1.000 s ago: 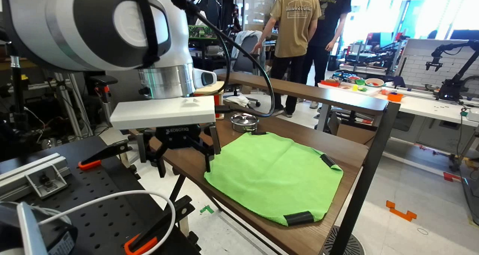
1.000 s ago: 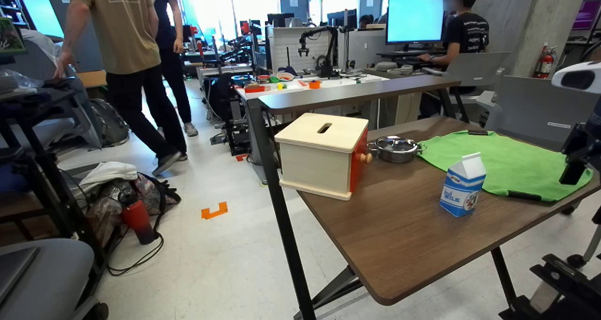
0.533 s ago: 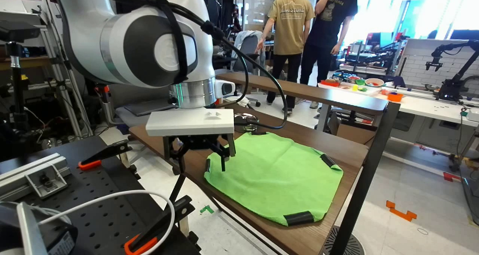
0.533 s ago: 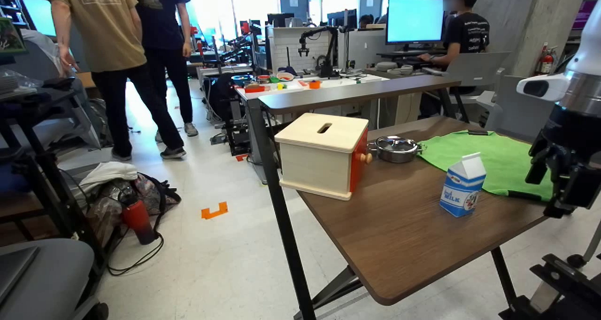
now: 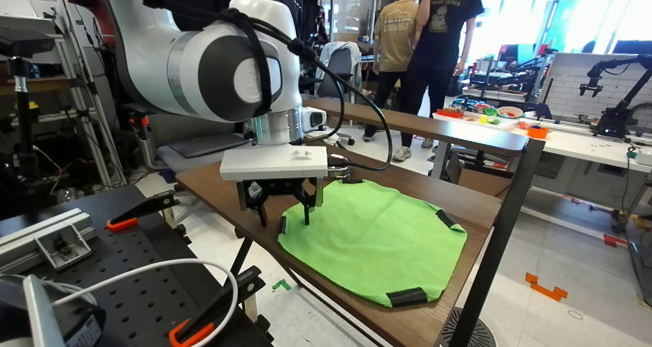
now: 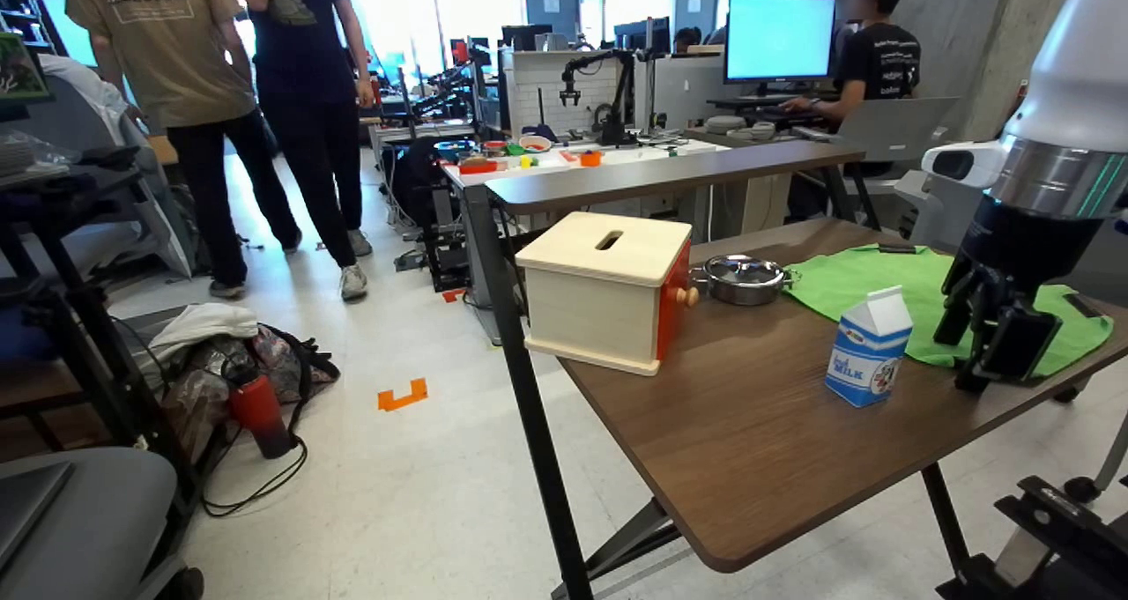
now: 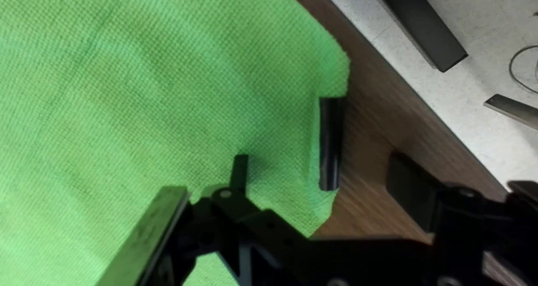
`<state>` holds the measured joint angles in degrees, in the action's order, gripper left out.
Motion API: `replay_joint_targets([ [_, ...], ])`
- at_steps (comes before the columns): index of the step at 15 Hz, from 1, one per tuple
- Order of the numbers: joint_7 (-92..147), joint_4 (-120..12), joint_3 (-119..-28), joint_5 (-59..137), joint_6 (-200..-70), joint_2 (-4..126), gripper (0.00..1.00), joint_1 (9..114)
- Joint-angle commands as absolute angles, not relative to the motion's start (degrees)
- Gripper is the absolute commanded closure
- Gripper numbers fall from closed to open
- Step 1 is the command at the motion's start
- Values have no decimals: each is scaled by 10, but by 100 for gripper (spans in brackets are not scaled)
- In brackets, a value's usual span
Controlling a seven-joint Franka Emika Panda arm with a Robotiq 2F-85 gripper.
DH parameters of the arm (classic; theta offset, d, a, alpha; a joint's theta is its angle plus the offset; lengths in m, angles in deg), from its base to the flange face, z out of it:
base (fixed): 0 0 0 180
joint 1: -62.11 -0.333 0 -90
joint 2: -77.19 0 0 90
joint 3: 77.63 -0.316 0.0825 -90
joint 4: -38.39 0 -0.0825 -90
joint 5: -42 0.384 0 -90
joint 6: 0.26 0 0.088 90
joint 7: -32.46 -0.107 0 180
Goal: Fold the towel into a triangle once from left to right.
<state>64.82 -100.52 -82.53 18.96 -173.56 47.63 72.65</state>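
The lime-green towel (image 5: pixel 377 235) lies spread on the brown table, with black tabs at its folded-in corners. It also shows in an exterior view (image 6: pixel 881 292) behind the milk carton and in the wrist view (image 7: pixel 147 88). My gripper (image 5: pixel 285 222) is open and empty at the towel's edge on the robot's side; it also shows in an exterior view (image 6: pixel 962 358). In the wrist view the open gripper (image 7: pixel 318 164) has one finger over the towel and one over bare wood, with a black corner tab (image 7: pixel 330 143) between them. The exact gap to the table is hard to tell.
A wooden box with a red side (image 6: pixel 599 292), a lidded metal pot (image 6: pixel 745 278) and a blue milk carton (image 6: pixel 870 344) stand on the table (image 6: pixel 749 459). A raised shelf (image 5: pixel 417 123) and black post (image 5: pixel 501 240) border the table. Two people stand behind.
The arm has moved out over the table to the towel's near corner, and the gripper stays open. The towel has not moved. The people in the background have shifted.
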Motion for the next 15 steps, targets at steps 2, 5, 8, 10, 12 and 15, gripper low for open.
replay_joint_targets([
  [2, 662, -988, -835, 198, -1737, 462, 57, 737],
  [5, 659, -986, -831, 198, -1737, 465, 80, 735],
  [8, 657, -989, -829, 198, -1737, 471, 99, 734],
  [10, 655, -994, -828, 198, -1737, 478, 100, 734],
  [12, 650, -1001, -826, 199, -1731, 490, 97, 732],
  [15, 649, -1017, -841, 213, -1716, 521, 97, 749],
])
